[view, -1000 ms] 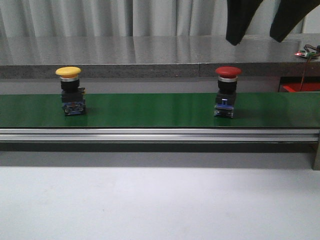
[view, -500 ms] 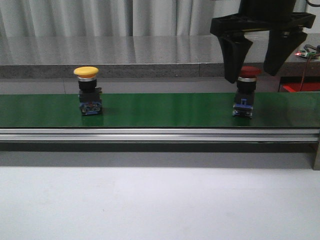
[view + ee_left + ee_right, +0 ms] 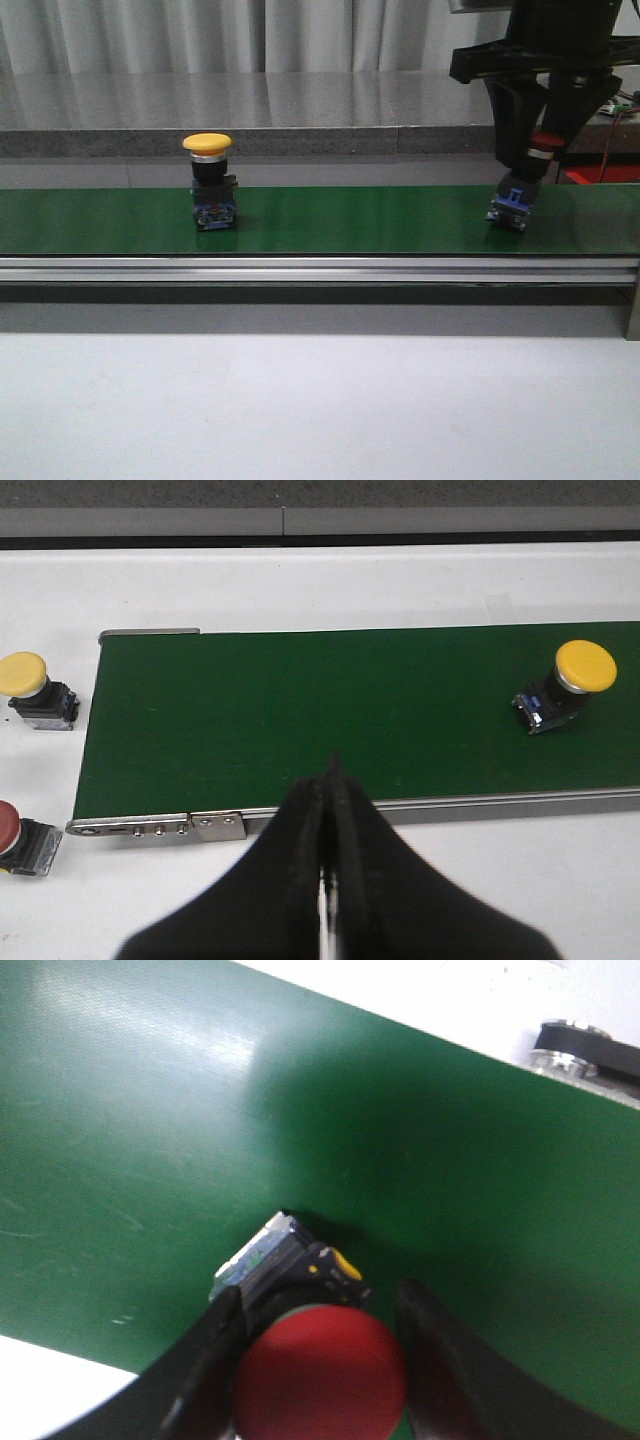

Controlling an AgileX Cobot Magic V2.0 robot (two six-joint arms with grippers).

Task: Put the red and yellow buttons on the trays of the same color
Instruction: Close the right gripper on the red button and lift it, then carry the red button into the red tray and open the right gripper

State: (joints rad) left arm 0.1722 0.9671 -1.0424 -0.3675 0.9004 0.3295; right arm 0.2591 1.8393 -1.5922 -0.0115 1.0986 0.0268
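The right gripper [image 3: 538, 150] is clamping the tilting red mushroom-capped push button [image 3: 528, 172] on the green conveyor belt [image 3: 350, 220]; lifting straight should steady it.

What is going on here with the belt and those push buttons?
The right gripper has closed around the red button on the green conveyor belt, and the button is tilted. A yellow button stands upright further left on the belt. The left gripper hangs shut and empty above the belt's near edge. A red tray is partly visible at the right edge, behind the belt.
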